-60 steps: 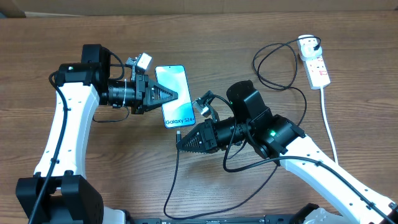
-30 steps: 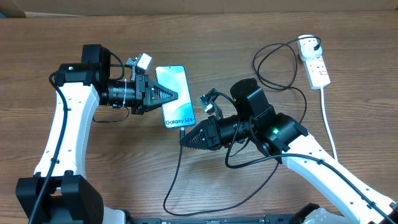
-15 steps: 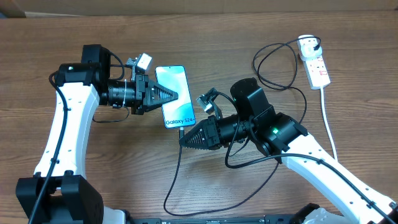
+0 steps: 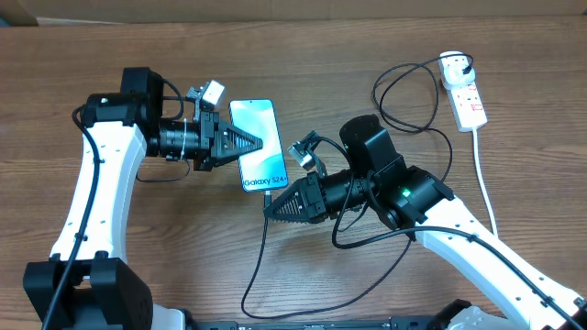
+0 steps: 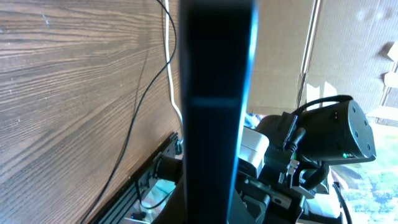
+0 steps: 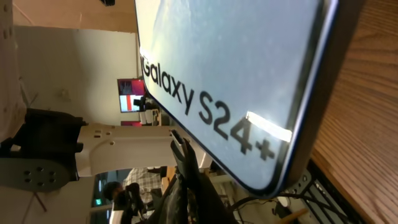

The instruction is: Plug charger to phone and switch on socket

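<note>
Phone (image 4: 259, 145) held still by left tool | axis near-far, text end near

Phone (image 4: 260, 147) is boxed in on two sides. Left gripper (image 4: 259, 141) is pinched on its left edge, and right gripper (image 4: 270, 209) is clamped on the charger (image 4: 261, 252) tip just below its near end. The phone's far end faces bare table (image 4: 321, 55), an open approach. On its right edge there's only a narrow gap before the right wrist camera (image 4: 304, 151). Charger cable drops toward the near table edge, swings right past the right arm, then loops wide left of the socket (image 4: 469, 99), fencing that side. White plug (image 4: 456, 64) sits at the socket's far end. Thick white cord (image 4: 486, 188) trails from its near end. The socket's right side is bare wood.
</note>
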You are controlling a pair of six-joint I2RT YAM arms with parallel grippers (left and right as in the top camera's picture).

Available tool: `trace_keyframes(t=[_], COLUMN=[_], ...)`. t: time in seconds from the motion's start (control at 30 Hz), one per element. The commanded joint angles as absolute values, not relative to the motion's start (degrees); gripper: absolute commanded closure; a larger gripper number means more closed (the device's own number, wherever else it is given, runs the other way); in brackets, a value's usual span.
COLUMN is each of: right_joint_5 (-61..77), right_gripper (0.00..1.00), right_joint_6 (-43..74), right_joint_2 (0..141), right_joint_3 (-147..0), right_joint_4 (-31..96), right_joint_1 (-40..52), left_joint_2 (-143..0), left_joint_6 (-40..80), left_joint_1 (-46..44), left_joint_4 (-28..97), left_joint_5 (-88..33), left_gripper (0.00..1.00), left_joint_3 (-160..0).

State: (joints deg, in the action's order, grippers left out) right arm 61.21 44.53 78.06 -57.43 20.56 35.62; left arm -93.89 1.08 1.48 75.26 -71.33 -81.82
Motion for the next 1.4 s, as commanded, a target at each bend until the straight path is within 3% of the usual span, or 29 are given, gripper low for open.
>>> trace_keyframes(t=[0.0,0.37,0.7,1.27,1.37], right_joint_5=[62.7,59.0,13.8,6.4,6.5], right_gripper=[0.96,0.96,0.96,0.96,0.84], right_joint_6=[44.6,42.0,47.8,54.3,54.3], right_joint_2=[78.5,78.5,79.0,99.0,100.0], right_joint_3=[-59.0,-59.0,-58.7,-57.2,-57.2], right_joint_4=[20.1,27.7,44.4,30.1,28.7], right_joint_1=[35.5,35.5,35.6,35.6,35.6], left_joint_2=[-93.4,-93.4,-93.4,-93.4,-93.4], left_joint_6=[-1.5,-0.3,0.3,0.2,0.2], left_joint_1=[1.1,3.0,8.1,8.1,8.1], left_joint_4=[75.4,69.9,69.4,69.5,69.5], left_joint_5=[-74.6,-74.4,-68.4,-67.4,-67.0], left_gripper=[0.96,0.96,0.96,0.96,0.96], left_joint_3=[-82.2,-82.2,-82.2,-82.2,-82.2])
